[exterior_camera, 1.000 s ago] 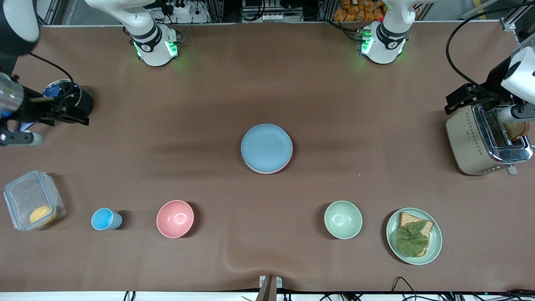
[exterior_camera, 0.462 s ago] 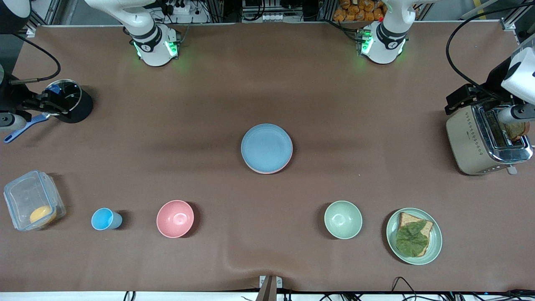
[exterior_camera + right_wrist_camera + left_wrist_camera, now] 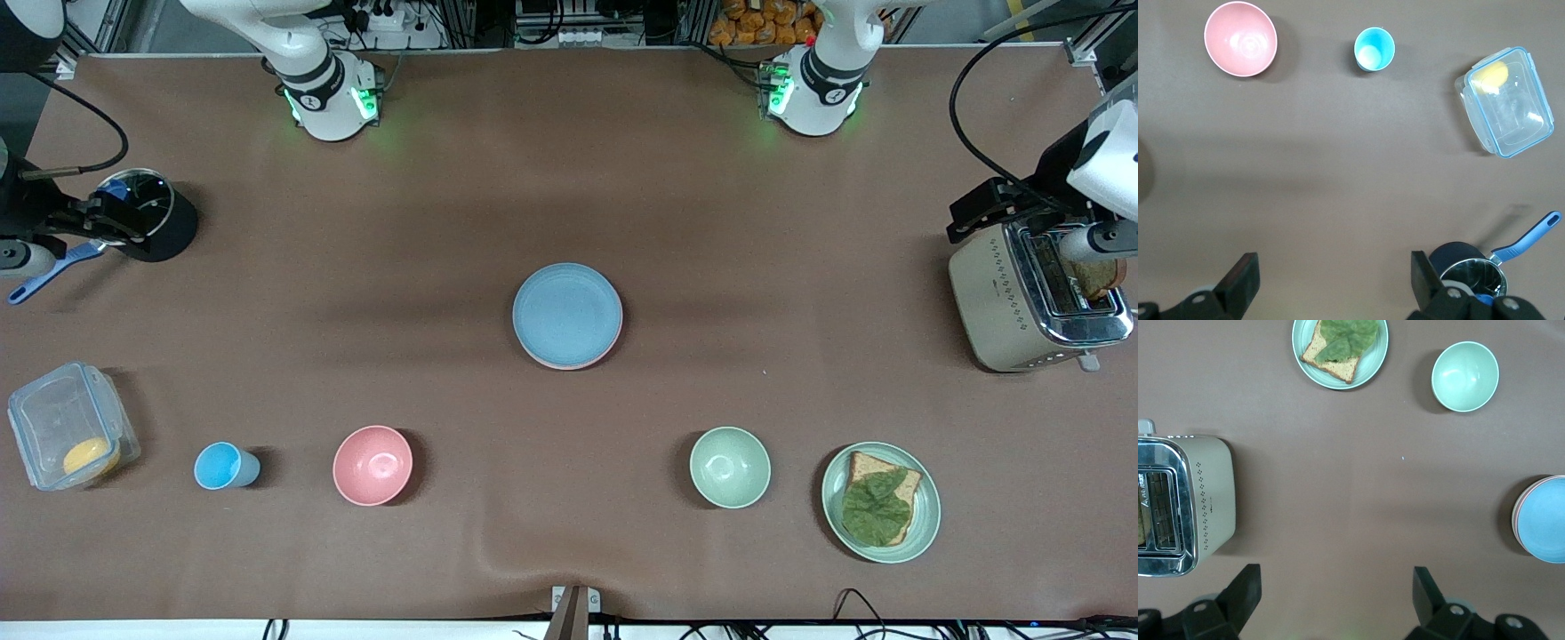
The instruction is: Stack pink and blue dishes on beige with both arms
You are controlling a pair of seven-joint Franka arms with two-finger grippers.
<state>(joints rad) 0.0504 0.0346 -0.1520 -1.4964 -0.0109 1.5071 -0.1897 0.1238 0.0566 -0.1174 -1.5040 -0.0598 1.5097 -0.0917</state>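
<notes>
Front view: the blue plate [image 3: 567,313] tops a stack mid-table, a pink plate [image 3: 569,364] edging out beneath it. Left wrist view: the left gripper [image 3: 1333,600] hangs spread and empty beside the toaster [image 3: 1185,505]. Right wrist view: the right gripper [image 3: 1333,280] hangs spread and empty by the pot [image 3: 1469,272].

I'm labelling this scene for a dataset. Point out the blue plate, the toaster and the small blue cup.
blue plate [image 3: 567,313], front view, centre of its flat face.
toaster [image 3: 1210,495], left wrist view, its beige side wall.
small blue cup [image 3: 1374,49], right wrist view, inside its open mouth.
</notes>
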